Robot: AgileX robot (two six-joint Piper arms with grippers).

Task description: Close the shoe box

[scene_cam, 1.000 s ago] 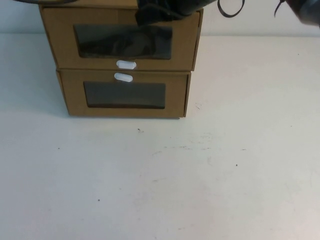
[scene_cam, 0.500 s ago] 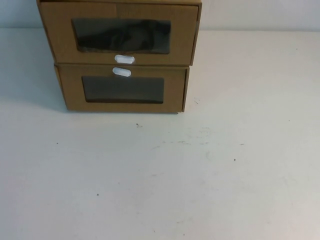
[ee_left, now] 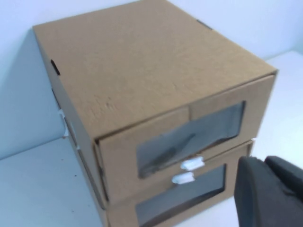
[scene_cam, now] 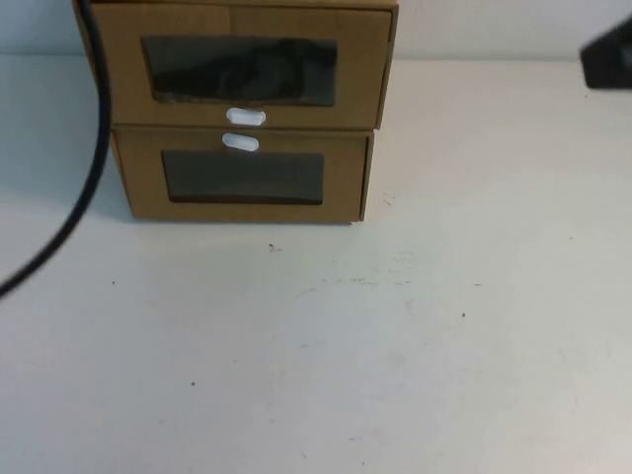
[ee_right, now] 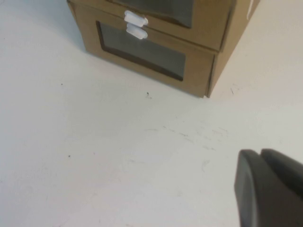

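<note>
Since half a second ago: black cable [scene_cam: 84, 188] swung in at left, dark arm part [scene_cam: 610, 57] at right edge.

Shoe box [scene_cam: 242, 64] sits atop matching lower box [scene_cam: 245, 178], drawer looks flush.

Left gripper [ee_left: 270, 194] hangs beside stack; right gripper [ee_right: 270, 189] over bare table [scene_cam: 346, 346]; whether either is open or closed, cannot tell.

Risk: cable catches the stack's corner, drags it askew.

Two cardboard boxes stand stacked at the far side of the desk [scene_cam: 395, 346]: the shoe box [scene_cam: 242, 64] on top and a matching box [scene_cam: 242, 178] beneath. Each has one dark window and one white tab, so two windows, two tabs. One black cable [scene_cam: 84, 188] hangs on the left.
</note>
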